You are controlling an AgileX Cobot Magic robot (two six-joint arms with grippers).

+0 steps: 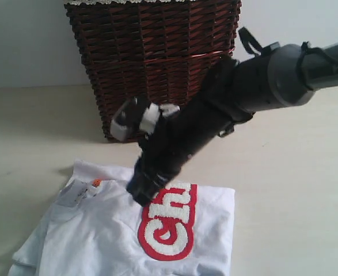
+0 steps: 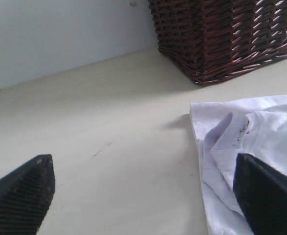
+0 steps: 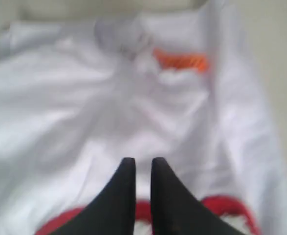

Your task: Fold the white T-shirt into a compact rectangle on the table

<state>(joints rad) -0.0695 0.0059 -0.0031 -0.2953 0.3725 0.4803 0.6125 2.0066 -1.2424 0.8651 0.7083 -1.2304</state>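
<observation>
The white T-shirt point(image 1: 99, 241) lies partly folded on the table point(image 1: 295, 190), its red band with white letters point(image 1: 169, 221) facing up. My right gripper point(image 1: 141, 194) reaches down from the right and moves quickly through the air above the shirt. In the right wrist view its fingers point(image 3: 143, 164) stand almost together over the white cloth point(image 3: 84, 98), with only a thin slit between them. My left gripper point(image 2: 145, 196) hangs open over bare table point(image 2: 109, 122). One of its fingers point(image 2: 270, 196) is above the shirt's edge point(image 2: 260, 127).
A dark brown wicker basket point(image 1: 151, 57) stands at the back of the table, close behind the shirt, and also shows as the basket point(image 2: 226, 34) in the left wrist view. An orange tag point(image 1: 96, 182) and a white label point(image 1: 79, 192) sit at the shirt's collar.
</observation>
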